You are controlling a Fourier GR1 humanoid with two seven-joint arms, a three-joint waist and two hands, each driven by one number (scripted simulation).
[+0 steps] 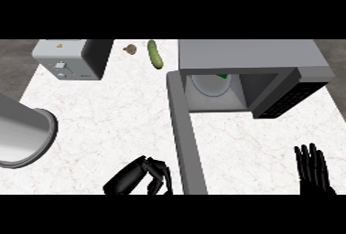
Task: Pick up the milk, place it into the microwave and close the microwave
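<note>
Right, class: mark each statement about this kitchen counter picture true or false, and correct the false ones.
1. The grey microwave has its door shut. False: the door stands open.
2. The long green cucumber lies left of the microwave. True.
3. The black right hand grips the cucumber. False: it rests open, fingers up, at lower right.
4. The grey toaster stands at the counter's back left. True.
5. The black left hand has curled fingers. True.
</note>
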